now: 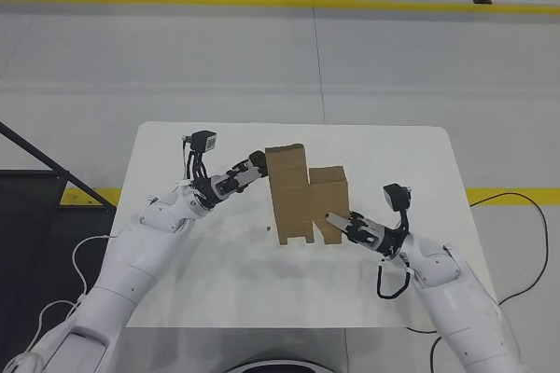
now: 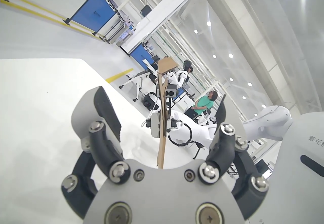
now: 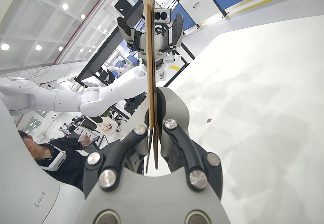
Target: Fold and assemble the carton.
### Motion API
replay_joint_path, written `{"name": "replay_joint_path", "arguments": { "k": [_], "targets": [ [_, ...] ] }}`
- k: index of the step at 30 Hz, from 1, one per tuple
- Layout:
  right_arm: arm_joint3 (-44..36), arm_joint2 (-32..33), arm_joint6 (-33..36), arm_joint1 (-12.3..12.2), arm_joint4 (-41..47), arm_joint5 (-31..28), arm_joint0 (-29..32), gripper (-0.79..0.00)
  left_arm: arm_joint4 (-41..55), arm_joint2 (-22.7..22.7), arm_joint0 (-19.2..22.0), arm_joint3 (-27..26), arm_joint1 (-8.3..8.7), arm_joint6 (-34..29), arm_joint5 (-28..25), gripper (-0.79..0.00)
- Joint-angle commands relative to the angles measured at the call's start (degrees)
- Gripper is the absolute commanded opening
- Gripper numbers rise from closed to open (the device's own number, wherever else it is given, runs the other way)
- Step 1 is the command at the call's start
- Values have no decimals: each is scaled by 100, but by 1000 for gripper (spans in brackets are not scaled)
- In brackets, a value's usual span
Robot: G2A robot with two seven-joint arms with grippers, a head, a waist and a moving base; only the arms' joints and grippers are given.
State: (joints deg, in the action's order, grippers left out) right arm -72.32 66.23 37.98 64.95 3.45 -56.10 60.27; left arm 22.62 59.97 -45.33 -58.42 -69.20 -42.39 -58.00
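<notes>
Brown cardboard carton (image 1: 306,196), flattened, held tilted over the middle of the white counter (image 1: 215,280). Clamped at its near right edge by the right pincer (image 3: 153,108), closed tight on the cardboard. Straddled at the far left edge by the left pincer (image 2: 164,111), spread wide on either side of it, contact unclear.

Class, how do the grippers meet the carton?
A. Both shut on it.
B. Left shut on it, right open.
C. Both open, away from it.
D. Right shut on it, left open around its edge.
D: the right gripper pinches the carton, while the left gripper stands open, with the carton's edge running between its spread jaws.
</notes>
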Motion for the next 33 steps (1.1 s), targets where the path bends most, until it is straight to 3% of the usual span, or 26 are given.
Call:
{"name": "replay_joint_path", "arguments": {
  "k": [1, 15, 18, 33],
  "targets": [
    [-55, 17, -67, -8, -52, 15, 45, -785, -46, 1, -24, -39, 1, 32, 45, 0],
    [-86, -24, -147, -41, -96, 33, 63, -785, -291, 47, 62, -138, -50, -46, 0, 0],
    [-73, -40, -145, -46, -78, 31, 55, -785, -372, 65, 52, -142, -80, -6, 0, -135],
    [-35, -135, -175, -65, -69, 52, -1, -785, -497, 153, 82, -6, -226, -101, 0, -339]
  ]
}}
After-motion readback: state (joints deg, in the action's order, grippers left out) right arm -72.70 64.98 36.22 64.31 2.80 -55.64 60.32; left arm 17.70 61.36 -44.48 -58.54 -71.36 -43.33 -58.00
